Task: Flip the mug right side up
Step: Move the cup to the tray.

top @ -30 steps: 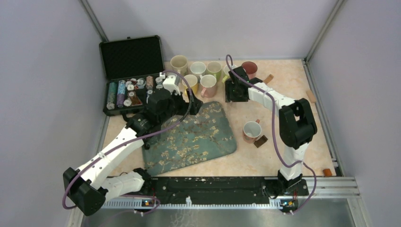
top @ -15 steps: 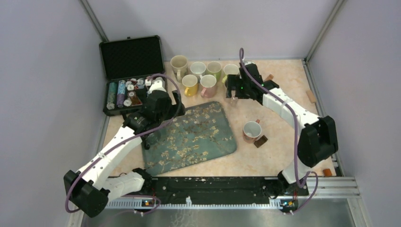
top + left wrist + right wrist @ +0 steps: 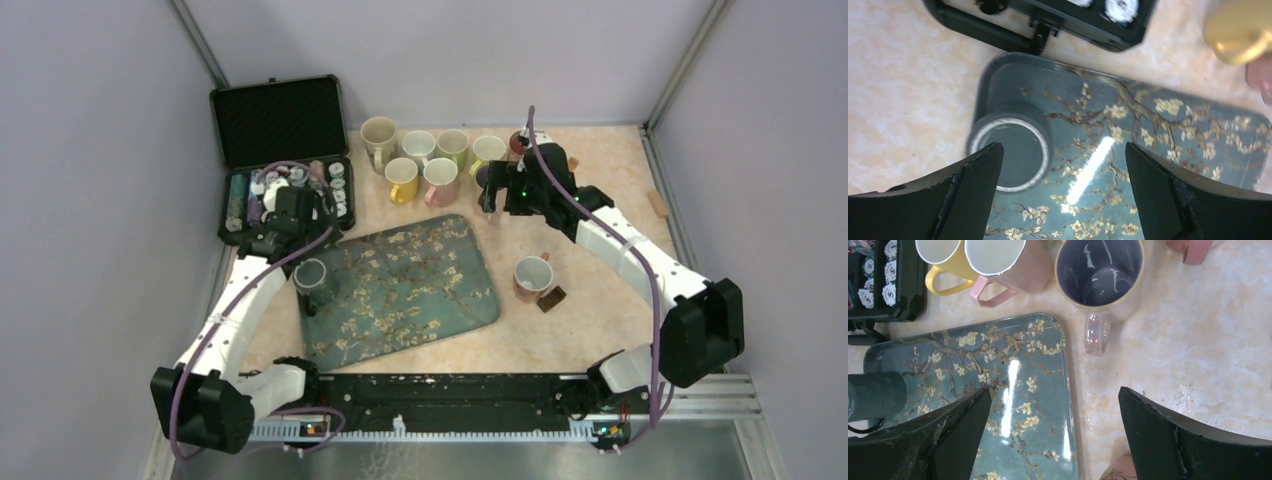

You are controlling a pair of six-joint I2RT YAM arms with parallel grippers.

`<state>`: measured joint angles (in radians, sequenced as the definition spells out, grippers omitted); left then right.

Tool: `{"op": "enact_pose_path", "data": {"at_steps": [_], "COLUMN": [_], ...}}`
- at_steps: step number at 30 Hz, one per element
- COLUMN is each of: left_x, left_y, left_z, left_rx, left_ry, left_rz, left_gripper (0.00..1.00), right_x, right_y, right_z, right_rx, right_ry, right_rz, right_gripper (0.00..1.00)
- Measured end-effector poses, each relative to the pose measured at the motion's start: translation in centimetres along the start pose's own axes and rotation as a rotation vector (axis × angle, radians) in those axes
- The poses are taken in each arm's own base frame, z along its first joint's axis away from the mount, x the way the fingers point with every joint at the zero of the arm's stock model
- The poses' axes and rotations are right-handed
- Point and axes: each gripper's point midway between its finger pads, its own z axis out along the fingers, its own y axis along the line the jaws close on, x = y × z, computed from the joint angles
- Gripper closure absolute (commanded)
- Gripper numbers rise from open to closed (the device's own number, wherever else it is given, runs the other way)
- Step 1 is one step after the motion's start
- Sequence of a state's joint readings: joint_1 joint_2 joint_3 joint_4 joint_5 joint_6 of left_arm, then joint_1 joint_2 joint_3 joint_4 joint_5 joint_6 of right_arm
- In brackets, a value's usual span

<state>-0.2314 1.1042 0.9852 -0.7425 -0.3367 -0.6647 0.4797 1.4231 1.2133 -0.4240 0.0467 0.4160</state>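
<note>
On the counter (image 3: 625,160), just beyond the far-right corner of the tray (image 3: 430,290), the purple mug (image 3: 1099,271) is standing mouth up, its handle pointing back toward the arms. The turning itself is looking done, and the step in hand is judged to be the let-go and pull-away. The right gripper (image 3: 1054,390) is hanging over the mug's near side, jaws wide apart and holding nothing. To finish well, it should be rising straight up before swinging anywhere. The pink mug (image 3: 1013,265) is sitting just beside the purple one on the left and a red mug (image 3: 1193,247) near on the right, so sideways drift low down is risking a knock. The right arm (image 3: 620,240) is reaching long and diagonally from its base to the mug row, wrist tipped downward. The left arm (image 3: 240,300) is folding back along the left edge. The left gripper (image 3: 1063,147) is hovering, jaws apart and empty, above the dark mug (image 3: 1010,155) on the tray's far-left corner. Whether that one is showing mouth or base cannot be told.
</note>
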Motion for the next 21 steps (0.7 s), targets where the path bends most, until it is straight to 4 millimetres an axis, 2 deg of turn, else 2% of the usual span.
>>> {"op": "enact_pose_path", "data": {"at_steps": [4, 9, 12, 17, 21], "left_x": [-0.9, 0.6, 1.7, 3.2, 4.0], "left_y": [3.0, 6.1, 7.1, 5.9, 4.2], "left_z": [1.2, 2.6, 3.3, 4.0, 3.9], "left_rx": [-0.060, -0.100, -0.093, 0.000, 0.105], "left_ry": [0.007, 0.066, 0.099, 0.146, 0.189], "left_rz": [-0.095, -0.187, -0.233, -0.252, -0.257], "left_gripper": [0.02, 0.02, 0.02, 0.01, 0.01], "right_x": [0.2, 0.1, 0.0, -0.2, -0.5], "right_y": [0.2, 0.5, 0.7, 1.1, 1.2], "right_z": [0.0, -0.3, -0.5, -0.7, -1.0], "right_rx": [-0.017, -0.036, -0.046, -0.065, -0.069], "right_ry": [0.003, -0.004, -0.012, -0.018, -0.027], "right_rz": [0.001, 0.001, 0.001, 0.001, 0.001], "right_gripper": [0.01, 0.01, 0.01, 0.01, 0.01]}}
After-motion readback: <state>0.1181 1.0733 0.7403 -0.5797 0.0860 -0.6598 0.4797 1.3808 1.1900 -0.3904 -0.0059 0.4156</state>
